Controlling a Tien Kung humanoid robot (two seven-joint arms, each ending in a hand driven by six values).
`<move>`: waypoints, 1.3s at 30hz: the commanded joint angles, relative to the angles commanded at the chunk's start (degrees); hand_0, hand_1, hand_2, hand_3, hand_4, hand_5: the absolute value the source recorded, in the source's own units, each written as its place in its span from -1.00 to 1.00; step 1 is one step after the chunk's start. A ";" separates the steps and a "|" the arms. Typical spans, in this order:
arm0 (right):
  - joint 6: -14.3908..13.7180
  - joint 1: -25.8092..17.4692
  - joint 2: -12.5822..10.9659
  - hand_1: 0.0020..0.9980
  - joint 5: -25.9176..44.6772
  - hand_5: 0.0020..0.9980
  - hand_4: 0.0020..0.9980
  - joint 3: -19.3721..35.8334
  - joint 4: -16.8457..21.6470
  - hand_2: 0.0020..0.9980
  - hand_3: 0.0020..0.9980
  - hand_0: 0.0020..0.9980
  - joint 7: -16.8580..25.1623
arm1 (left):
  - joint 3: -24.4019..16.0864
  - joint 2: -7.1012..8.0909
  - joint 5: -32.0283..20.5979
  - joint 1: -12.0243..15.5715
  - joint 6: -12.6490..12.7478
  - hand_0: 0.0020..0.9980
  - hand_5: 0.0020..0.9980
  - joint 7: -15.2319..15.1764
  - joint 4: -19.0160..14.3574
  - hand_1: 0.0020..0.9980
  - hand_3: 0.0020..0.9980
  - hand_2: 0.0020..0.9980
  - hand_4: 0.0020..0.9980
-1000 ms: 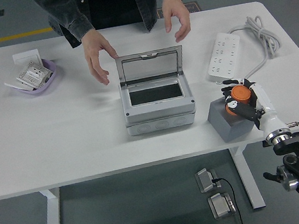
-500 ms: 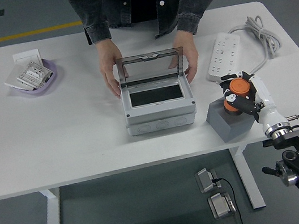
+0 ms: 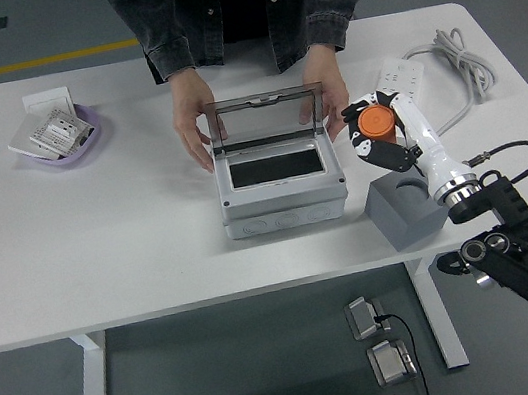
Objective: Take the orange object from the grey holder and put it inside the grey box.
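Observation:
My right hand is shut on the orange object and holds it in the air, above and left of the grey holder, just right of the grey box. The holder's round socket shows empty. The box stands open at the table's middle, its clear lid raised at the back. A person at the far side holds the box with one hand on its left and the other hand on its right. My left arm is out of view.
A white power strip with a coiled cable lies at the right. A purple bowl with packets sits at the far left. The holder stands at the table's near edge.
My right hand has lifted the orange object out of the holder and carried it up and left toward the box. The person's hands came down onto the box's sides.

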 joint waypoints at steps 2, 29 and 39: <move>-0.28 2.71 0.66 -0.62 -3.01 -1.00 -0.80 -2.23 -1.33 -0.17 -0.37 -0.65 -2.28 | 0.67 0.08 -0.67 0.04 0.00 0.23 -0.63 0.01 0.11 0.31 0.24 0.23 0.39; -0.51 26.76 11.10 -0.93 -9.85 -1.00 -1.00 -27.87 -22.57 -0.54 -0.54 -1.00 -9.81 | 3.82 0.71 -3.54 -0.27 0.13 0.23 -0.59 -0.08 0.28 0.32 0.24 0.23 0.39; 1.04 29.13 10.06 -0.92 -7.83 -1.00 -1.00 -33.94 -24.45 -0.53 -0.54 -1.00 -6.63 | 4.12 0.72 -3.53 -0.42 0.09 0.23 -0.57 -0.08 0.25 0.32 0.23 0.23 0.38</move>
